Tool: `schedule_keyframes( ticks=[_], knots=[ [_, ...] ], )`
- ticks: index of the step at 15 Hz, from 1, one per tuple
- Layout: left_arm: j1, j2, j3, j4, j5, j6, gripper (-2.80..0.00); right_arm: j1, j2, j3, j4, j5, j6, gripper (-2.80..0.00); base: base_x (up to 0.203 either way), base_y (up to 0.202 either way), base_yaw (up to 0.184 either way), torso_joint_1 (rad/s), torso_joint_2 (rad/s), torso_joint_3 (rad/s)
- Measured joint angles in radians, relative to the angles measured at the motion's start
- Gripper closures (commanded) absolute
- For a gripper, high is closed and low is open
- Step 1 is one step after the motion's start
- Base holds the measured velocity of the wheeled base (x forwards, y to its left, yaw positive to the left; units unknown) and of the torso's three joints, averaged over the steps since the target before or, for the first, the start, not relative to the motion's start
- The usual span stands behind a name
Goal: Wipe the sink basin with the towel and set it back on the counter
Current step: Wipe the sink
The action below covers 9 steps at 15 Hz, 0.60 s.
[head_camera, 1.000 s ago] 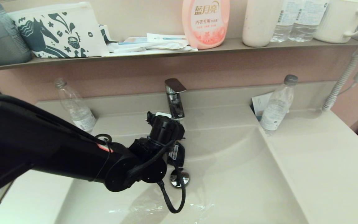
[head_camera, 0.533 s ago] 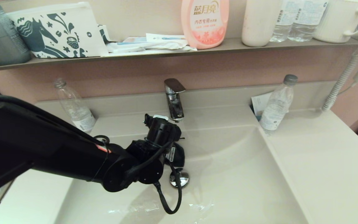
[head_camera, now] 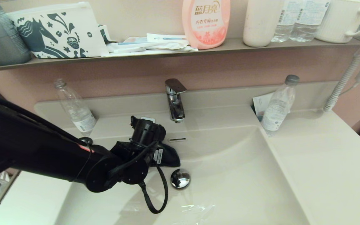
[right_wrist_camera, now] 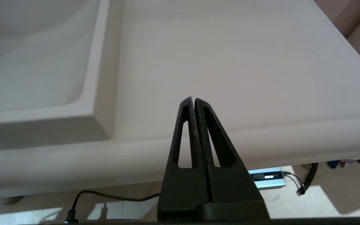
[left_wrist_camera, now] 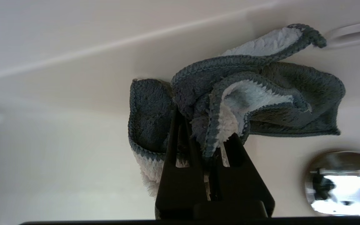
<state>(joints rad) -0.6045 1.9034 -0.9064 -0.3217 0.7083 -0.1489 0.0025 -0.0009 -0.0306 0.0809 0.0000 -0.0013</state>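
Left end effector [left_wrist_camera: 203, 137] clamped on towel [left_wrist_camera: 245, 93], pressed against far basin [head_camera: 230, 175] wall, left of drain [head_camera: 180, 178]. Wiping underway; return to table [head_camera: 323, 162] not yet done. Right end effector [right_wrist_camera: 194, 101] closed, empty, parked near table's front edge.

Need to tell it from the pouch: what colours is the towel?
Dark grey with a pale blue-white reverse; the towel shows best in the left wrist view.

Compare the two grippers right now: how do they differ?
The left gripper is shut on the towel down in the sink basin, near the drain plug; the right gripper is shut on nothing. The left is at work inside the bowl; the right sits parked off the counter front edge. Both have black fingers.
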Motion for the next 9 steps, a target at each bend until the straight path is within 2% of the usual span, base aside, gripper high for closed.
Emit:
schedule_keyframes(
  ticks=[4, 9],
  knots=[
    [0.069, -0.048, 0.065, -0.003, -0.033, 0.027, 0.00, 0.000, 0.000, 0.000, 0.000, 0.000, 0.000, 0.00, 0.000, 0.000, 0.000, 0.000, 0.00, 0.000],
    [0.100, -0.142, 0.134, 0.001, -0.034, 0.069, 0.00, 0.000, 0.000, 0.000, 0.000, 0.000, 0.000, 0.00, 0.000, 0.000, 0.000, 0.000, 0.00, 0.000]
  ],
)
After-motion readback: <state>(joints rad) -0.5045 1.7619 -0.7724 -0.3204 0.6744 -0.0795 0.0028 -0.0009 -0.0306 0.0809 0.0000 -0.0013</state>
